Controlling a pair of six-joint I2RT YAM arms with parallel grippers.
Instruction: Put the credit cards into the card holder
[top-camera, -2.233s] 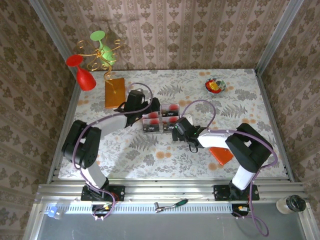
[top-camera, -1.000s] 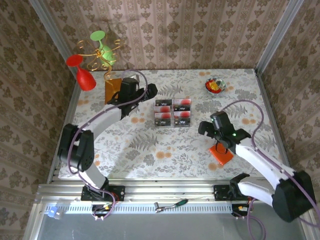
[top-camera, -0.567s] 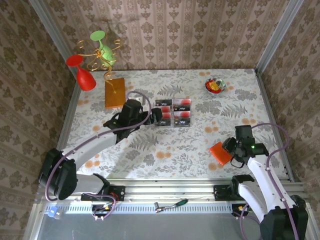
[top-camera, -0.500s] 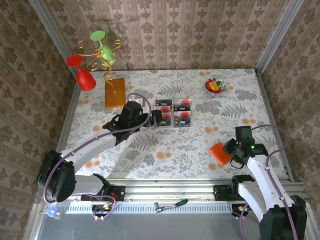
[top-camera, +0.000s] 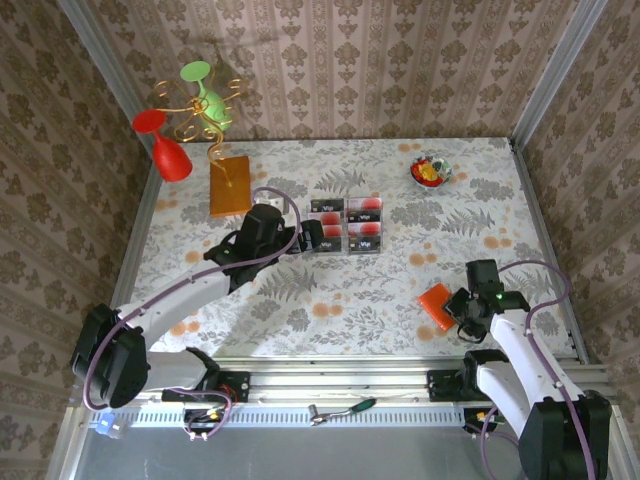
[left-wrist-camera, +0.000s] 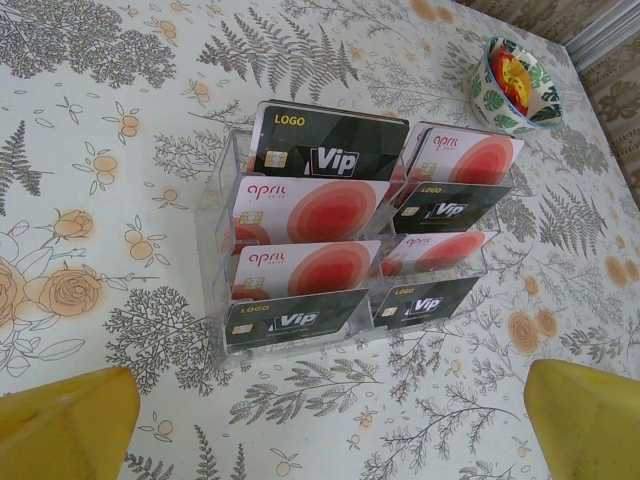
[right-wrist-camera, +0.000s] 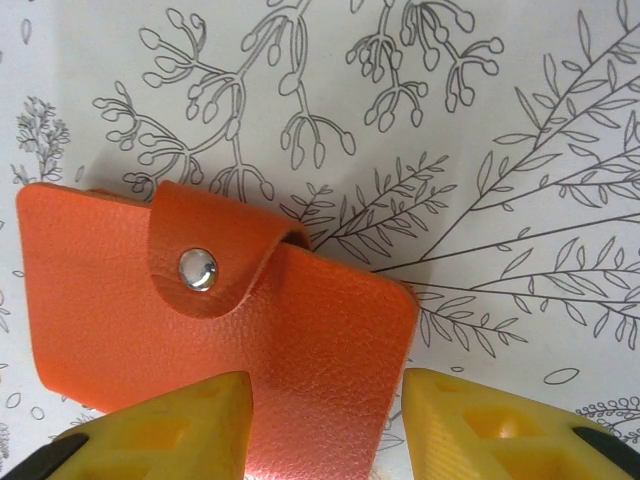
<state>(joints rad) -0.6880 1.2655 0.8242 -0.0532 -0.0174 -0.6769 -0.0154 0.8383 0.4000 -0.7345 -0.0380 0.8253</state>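
Note:
Several red and black credit cards (left-wrist-camera: 310, 255) stand in the tiers of a clear rack (top-camera: 347, 225) mid-table. My left gripper (top-camera: 306, 237) hovers just left of the rack, facing it, its jaws (left-wrist-camera: 330, 440) wide open and empty. The orange card holder (right-wrist-camera: 300, 330) lies snapped shut on the cloth at the front right (top-camera: 436, 303). My right gripper (right-wrist-camera: 325, 400) is part open over its right end. One yellow finger (right-wrist-camera: 170, 425) is over the leather, and the other (right-wrist-camera: 480, 420) is beyond the holder's right edge.
An orange-brown block (top-camera: 229, 183) carrying a gold wire stand with a red glass (top-camera: 168, 152) and a green glass (top-camera: 203, 90) sits at the back left. A small patterned bowl (top-camera: 431, 171) is at the back right. Patterned walls close the table's three far sides.
My right arm has swung from the rack to the card holder and its jaws have narrowed above it. My left arm has settled left of the rack, still wide open.

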